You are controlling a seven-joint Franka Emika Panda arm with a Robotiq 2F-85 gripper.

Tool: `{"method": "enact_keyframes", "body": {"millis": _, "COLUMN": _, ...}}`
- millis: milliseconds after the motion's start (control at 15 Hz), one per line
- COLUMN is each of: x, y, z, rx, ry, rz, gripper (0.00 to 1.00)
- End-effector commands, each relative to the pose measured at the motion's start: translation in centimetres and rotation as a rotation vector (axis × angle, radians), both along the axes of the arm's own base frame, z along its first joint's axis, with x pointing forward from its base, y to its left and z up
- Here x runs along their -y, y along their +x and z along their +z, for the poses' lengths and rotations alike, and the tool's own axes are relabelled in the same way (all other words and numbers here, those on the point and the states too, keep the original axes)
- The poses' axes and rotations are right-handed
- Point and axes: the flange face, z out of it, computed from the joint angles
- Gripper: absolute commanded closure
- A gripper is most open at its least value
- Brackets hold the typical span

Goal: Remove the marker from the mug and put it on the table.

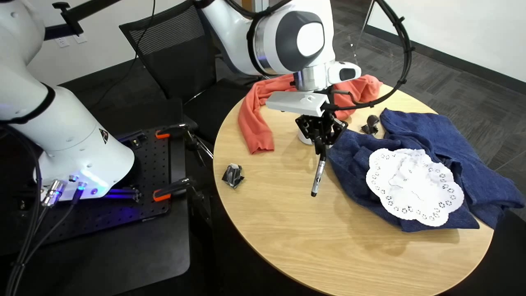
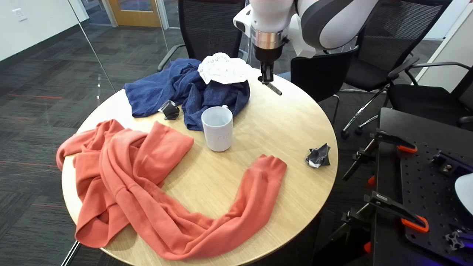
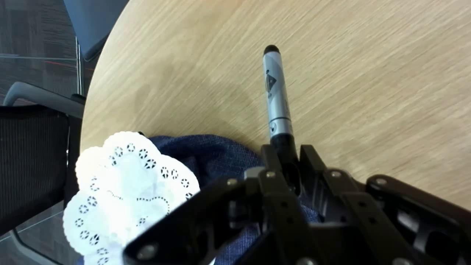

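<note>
Light-wood table (image 3: 368, 73), pincer (image 3: 289, 150) nearly closed, marker (image 3: 279, 99) gripped at black end

mug (image 1: 304, 139) mostly hidden behind tool (image 1: 320, 148) in an exterior view, mug txt (image 2: 224, 137) unreadable, doily (image 3: 127, 195) cut off, wrist-view btm

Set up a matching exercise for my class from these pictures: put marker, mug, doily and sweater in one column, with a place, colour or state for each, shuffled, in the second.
1. marker
2. mug
3. doily
4. sweater

A. upright on the table
B. orange-red
C. held in the gripper
D. lying on the blue cloth

Pairs: 1-C, 2-A, 3-D, 4-B
</note>
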Motion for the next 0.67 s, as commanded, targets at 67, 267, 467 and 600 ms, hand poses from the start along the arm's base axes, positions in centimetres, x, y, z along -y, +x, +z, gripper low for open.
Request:
{"method": "enact_keyframes", "body": {"millis": 67, "x": 0.8, "y": 1.3, "z": -2.8, "rx": -0.050, "ry": -0.070, "rz": -0.034, "gripper": 0.95}}
{"method": "enact_keyframes", "body": {"millis": 267, "x": 1.6, "y": 1.5, "z": -4.9, "rx": -0.066, "ry": -0.072, "rz": -0.031, "gripper": 0.95}}
{"method": "enact_keyframes", "body": {"millis": 467, "x": 2.5, "y": 1.5, "z": -6.9, "rx": -0.085, "ry": -0.067, "rz": -0.031, "gripper": 0.95}}
{"method": "enact_keyframes", "body": {"millis": 600, "x": 2.8, "y": 1.5, "z": -7.9, "rx": -0.095, "ry": -0.067, "rz": -0.034, "gripper": 0.95}}
